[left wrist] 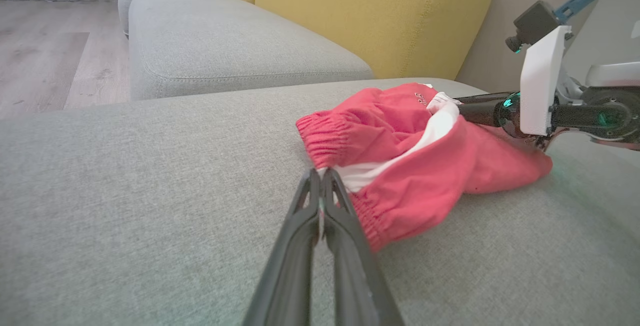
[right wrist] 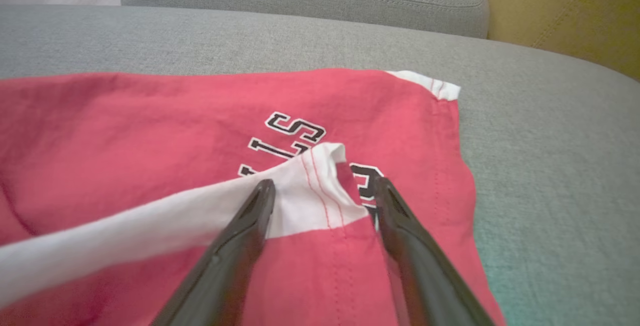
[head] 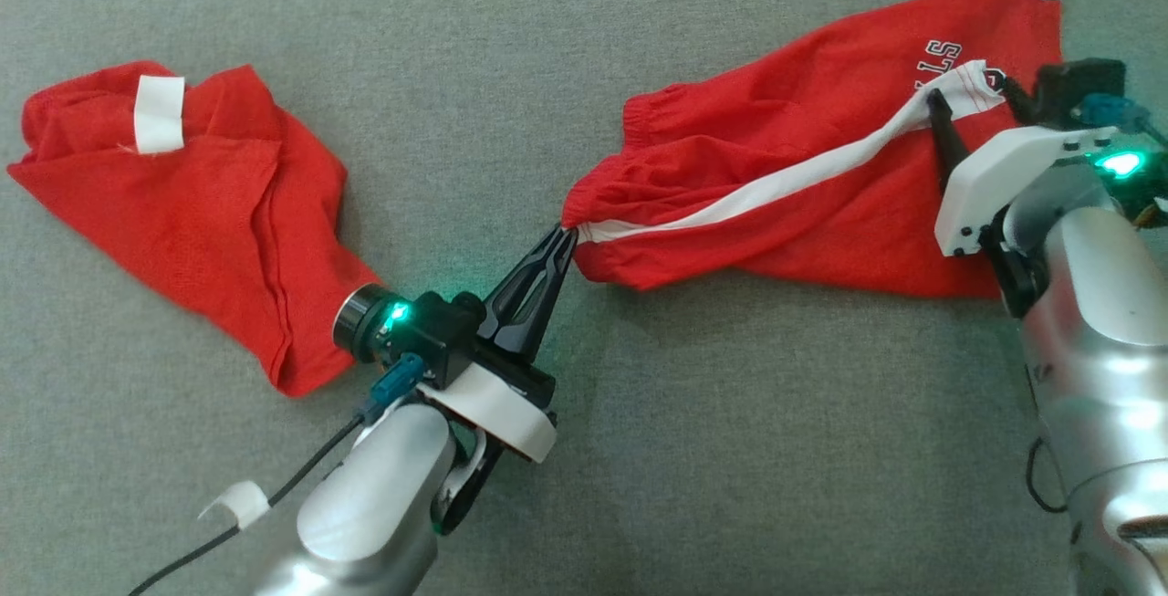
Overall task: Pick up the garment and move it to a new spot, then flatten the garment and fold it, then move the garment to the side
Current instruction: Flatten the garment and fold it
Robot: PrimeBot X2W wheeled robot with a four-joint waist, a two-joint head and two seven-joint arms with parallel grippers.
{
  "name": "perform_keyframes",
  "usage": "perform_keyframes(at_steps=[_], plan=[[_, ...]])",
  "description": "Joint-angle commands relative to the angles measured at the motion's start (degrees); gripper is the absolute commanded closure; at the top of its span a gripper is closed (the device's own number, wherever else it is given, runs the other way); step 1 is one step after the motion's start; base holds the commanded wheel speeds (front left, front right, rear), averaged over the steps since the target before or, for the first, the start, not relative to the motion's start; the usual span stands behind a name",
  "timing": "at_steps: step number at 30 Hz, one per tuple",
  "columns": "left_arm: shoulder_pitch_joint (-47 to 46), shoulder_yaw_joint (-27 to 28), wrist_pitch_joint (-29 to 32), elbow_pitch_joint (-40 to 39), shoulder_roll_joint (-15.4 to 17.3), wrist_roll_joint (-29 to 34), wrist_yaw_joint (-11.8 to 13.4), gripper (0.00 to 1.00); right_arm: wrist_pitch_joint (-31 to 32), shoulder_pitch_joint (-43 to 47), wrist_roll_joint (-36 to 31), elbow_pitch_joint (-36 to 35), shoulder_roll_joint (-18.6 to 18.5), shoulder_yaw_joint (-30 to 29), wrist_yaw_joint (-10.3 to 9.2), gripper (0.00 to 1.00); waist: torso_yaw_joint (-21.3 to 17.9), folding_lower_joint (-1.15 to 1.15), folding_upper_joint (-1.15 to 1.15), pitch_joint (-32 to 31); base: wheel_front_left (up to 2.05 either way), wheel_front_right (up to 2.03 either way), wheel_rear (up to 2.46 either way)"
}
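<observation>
The garment, red shorts point(head: 821, 121) with a white side stripe and black letters, lies crumpled on the grey cushion at the right of the head view. My left gripper point(head: 568, 233) is shut on the waistband corner where the white stripe starts, and the left wrist view shows the left gripper point(left wrist: 320, 173) pinching that edge of the shorts point(left wrist: 400, 166). At the leg hem, my right gripper point(right wrist: 322, 186) stands open, with the raised white stripe end of the shorts point(right wrist: 150, 131) between its spread fingers. The head view shows the right gripper point(head: 972, 96) low on the cloth.
A second red garment point(head: 182, 194) with a white label lies bunched at the left, beside my left wrist. The grey cushion point(head: 693, 450) stretches bare in front. A yellow backrest point(left wrist: 375, 11) rises behind, and wooden floor point(left wrist: 45, 41) lies beyond another grey cushion point(left wrist: 225, 41).
</observation>
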Motion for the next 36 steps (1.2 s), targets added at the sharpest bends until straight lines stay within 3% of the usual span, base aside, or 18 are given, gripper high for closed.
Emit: perform_keyframes(at_steps=[1, 2, 3, 5, 14, 21, 27, 31, 36], plan=[[-1.97, 1.35, -0.59, -1.28, 0.46, 0.47, -0.08, 1.0, -1.38, -2.34, 0.39, -0.61, -0.29, 2.11, -0.04, 0.07, -0.02, 0.0, 0.0, 0.0, 0.0, 0.0, 0.0], [-2.01, 1.34, -0.6, -1.23, 0.48, 0.46, -0.08, 1.0, -1.78, -2.54, 0.53, -0.09, -0.39, 2.63, -0.04, 0.18, -0.04, 0.0, 0.0, 0.0, 0.0, 0.0, 0.0], [-2.04, 1.33, -0.6, -1.17, 0.5, 0.45, -0.07, 1.0, -2.19, -2.76, 0.71, 0.4, -0.47, 3.2, -0.04, 0.4, -0.06, 0.0, 0.0, -0.01, 0.0, 0.0, 0.0], [-2.04, 1.31, -0.61, -1.07, 0.53, 0.4, -0.04, 1.0, -3.31, -3.18, 1.07, 1.17, -0.71, 4.28, -0.04, 1.0, -0.13, 0.0, 0.0, -0.08, 0.0, 0.0, 0.0], [-1.2, 1.87, -0.66, -0.46, 0.77, -0.3, 0.37, 1.0, -7.97, -4.38, 4.4, 2.52, -2.21, 7.6, -0.04, 1.0, -1.57, 0.0, 0.0, -2.52, 0.0, 0.0, 0.0], [-0.24, 3.5, -0.69, -0.7, 1.78, -1.23, 0.91, 1.0, -10.91, -2.49, 9.3, -0.87, -3.48, 10.35, -0.04, 1.0, -3.55, 0.0, 0.0, -6.48, 0.0, 0.0, 0.0], [-0.96, 5.26, -0.28, -1.84, 4.13, -2.05, 1.15, 1.0, -12.6, 1.23, 15.41, -10.37, -5.55, 14.31, -0.04, 1.0, -5.74, 0.0, 0.0, -10.86, 0.0, 0.0, 0.0], [-4.11, 6.74, 2.13, -4.03, 6.64, -2.59, 0.88, 1.0, -11.98, 3.81, 19.65, -21.09, -8.63, 16.23, -0.04, 1.0, -6.63, 0.0, 0.0, -13.95, 0.0, 0.0, 0.0], [-9.25, 9.23, 5.21, -6.09, 9.18, -3.82, 0.47, 1.0, -11.42, 4.92, 21.11, -30.73, -11.12, 15.73, -0.04, 1.0, -6.81, 0.0, 0.0, -16.89, 0.0, 0.0, 0.0]])
